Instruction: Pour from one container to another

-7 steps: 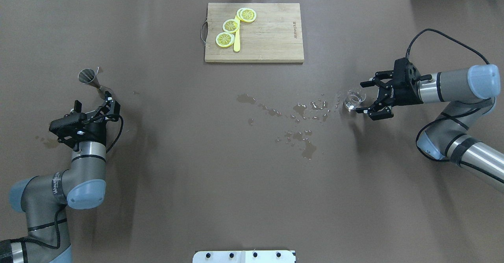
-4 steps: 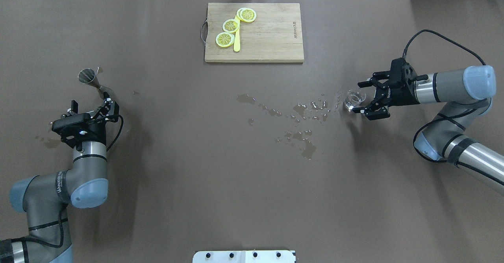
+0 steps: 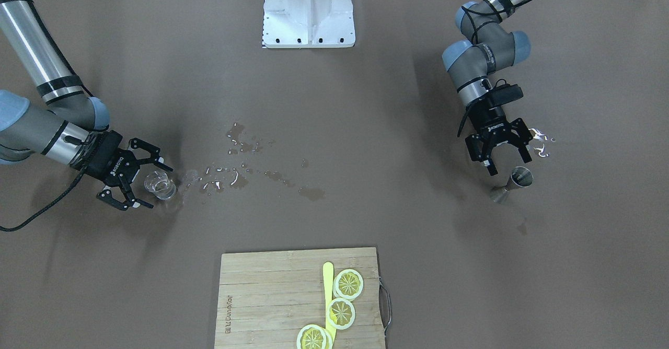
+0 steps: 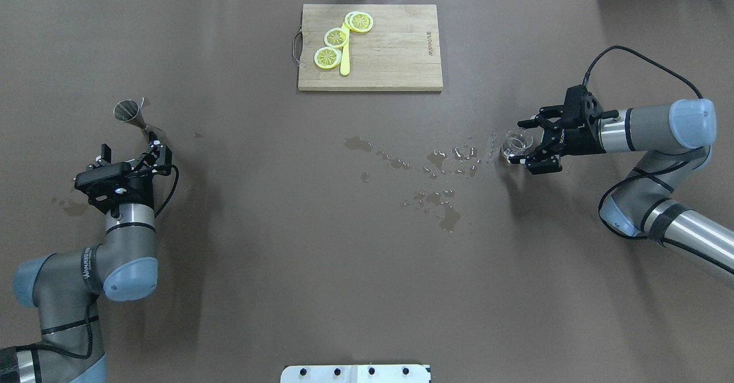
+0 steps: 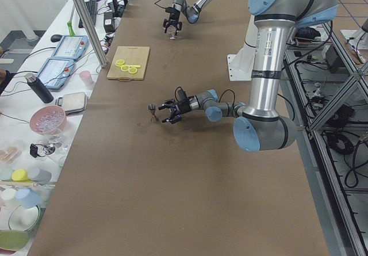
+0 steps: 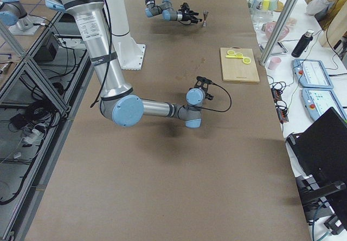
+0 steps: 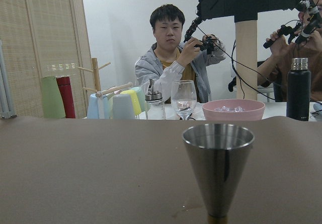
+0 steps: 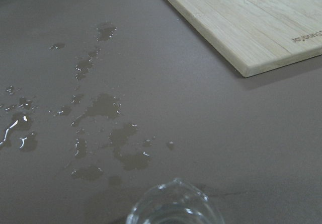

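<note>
Brown table (image 4: 241, 268) carries a wooden board (image 4: 395, 56), steel jigger (image 4: 131, 114), glass tumbler (image 4: 518, 144) and spilled puddles (image 4: 358, 143)

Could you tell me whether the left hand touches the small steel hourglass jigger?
Apart: the front-facing view shows bare table between left hand and small steel jigger.

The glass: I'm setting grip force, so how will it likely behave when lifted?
Probably slippery: the glass is smooth and stands beside spilled drops, so its wall may be wet. Likely rigid but breakable, being clear and thin-rimmed. It looks short and wide, so tipping seems unlikely; the open right gripper flanks it.
</note>
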`<state>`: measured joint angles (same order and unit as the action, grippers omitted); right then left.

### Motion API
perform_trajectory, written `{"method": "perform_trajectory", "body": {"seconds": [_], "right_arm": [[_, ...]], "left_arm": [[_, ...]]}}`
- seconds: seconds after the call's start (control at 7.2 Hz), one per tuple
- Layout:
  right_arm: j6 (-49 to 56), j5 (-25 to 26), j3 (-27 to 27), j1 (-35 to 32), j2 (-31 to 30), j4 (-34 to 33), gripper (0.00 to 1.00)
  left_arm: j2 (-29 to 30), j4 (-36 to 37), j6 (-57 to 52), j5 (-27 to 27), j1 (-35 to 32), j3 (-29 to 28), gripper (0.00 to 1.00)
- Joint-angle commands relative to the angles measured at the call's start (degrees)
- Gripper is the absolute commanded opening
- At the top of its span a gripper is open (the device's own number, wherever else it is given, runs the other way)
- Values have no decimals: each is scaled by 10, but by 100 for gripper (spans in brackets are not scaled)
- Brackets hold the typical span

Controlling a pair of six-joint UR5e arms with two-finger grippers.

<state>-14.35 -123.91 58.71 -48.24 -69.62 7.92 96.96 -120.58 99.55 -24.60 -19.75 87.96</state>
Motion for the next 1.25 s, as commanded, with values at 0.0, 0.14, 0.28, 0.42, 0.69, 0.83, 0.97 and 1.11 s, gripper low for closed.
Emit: {"method": "perform_trajectory", "body": {"seconds": [0.0, 0.14, 0.28, 0.42, 0.69, 0.83, 0.97, 1.11], "right_arm": [[-15, 9, 0, 2, 0, -1, 93], [-19, 16, 0, 2, 0, -1, 92], [-19, 18, -1, 2, 0, -1, 90], [-22, 23, -1, 4, 0, -1, 89], [-30, 31, -1, 6, 0, -1, 87], [-30, 34, 0, 10, 2, -2, 86], [-37, 38, 0, 11, 5, -2, 83], [-38, 38, 0, 13, 5, -2, 79]], "left_arm": [[1, -29, -2, 1, -1, 0, 99], [1, -29, -2, 2, -2, 1, 99], [1, -29, -2, 14, -2, 1, 99], [1, -30, -2, 24, -2, 0, 99], [1, -25, -1, 18, -2, -2, 99], [4, -23, -1, 15, -1, -2, 99], [5, -3, 0, 11, 0, -5, 99], [8, 43, 1, 11, -1, -7, 99]]}}
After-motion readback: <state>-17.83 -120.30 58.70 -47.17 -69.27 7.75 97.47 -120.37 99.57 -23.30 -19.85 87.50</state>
